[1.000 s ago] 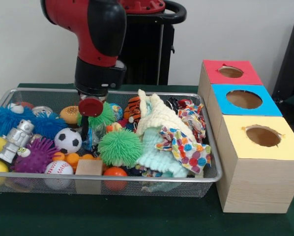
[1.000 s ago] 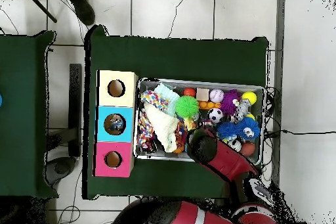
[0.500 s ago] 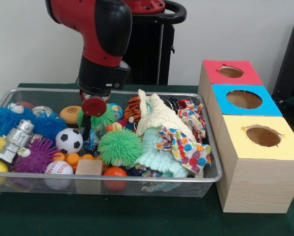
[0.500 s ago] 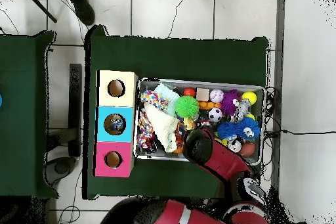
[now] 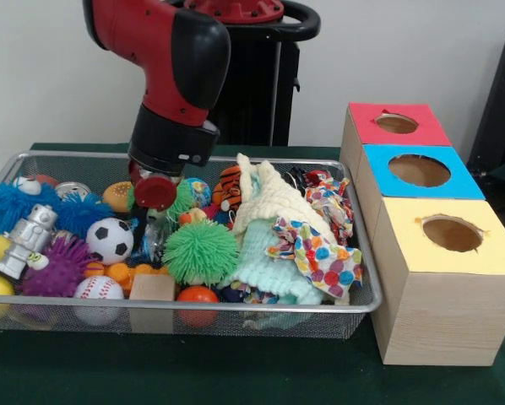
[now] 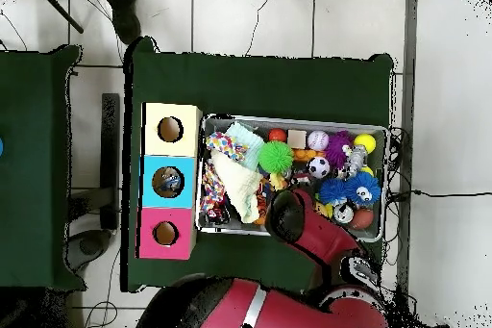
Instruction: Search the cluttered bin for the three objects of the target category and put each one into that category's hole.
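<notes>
Table point(image 5: 236, 384), dark green cloth top. Directly on it: one wire mesh bin point(image 5: 261, 319) filled with toys and cloths; just beside the bin, a row of three wooden boxes point(image 5: 442, 321), lids yellow, blue, red.

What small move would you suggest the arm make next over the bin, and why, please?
Probably a short, slow descent. The end effector sits low among the toys, between the soccer ball and the green spiky ball, but nothing shows it holding anything. Its fingers are hidden, so I would check the grasp before lifting.
</notes>
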Tool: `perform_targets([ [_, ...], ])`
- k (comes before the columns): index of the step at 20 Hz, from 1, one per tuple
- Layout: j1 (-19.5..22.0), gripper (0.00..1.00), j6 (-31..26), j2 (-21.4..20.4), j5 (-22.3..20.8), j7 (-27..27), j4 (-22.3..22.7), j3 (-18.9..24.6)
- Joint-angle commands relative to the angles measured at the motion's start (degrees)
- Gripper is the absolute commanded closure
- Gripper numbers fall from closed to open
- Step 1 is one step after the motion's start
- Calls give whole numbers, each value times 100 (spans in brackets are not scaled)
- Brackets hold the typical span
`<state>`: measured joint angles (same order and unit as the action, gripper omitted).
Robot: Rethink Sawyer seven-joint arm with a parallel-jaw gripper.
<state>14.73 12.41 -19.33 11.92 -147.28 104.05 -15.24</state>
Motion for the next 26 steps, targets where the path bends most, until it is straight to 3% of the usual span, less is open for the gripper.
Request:
perform_targets([
  [1, 60, 0, 952, 513, -169, -494, -836, 381],
  [8, 251, 0, 788, 476, -295, -349, -843, 475],
  [10, 162, 0, 745, 513, -202, -253, -870, 260],
  [11, 219, 100, 714, 496, -199, -332, -832, 312],
  [17, -54, 100, 638, 561, 309, -445, -792, -51],
  [26, -93, 100, 435, 422, 245, -511, -638, -61],
])
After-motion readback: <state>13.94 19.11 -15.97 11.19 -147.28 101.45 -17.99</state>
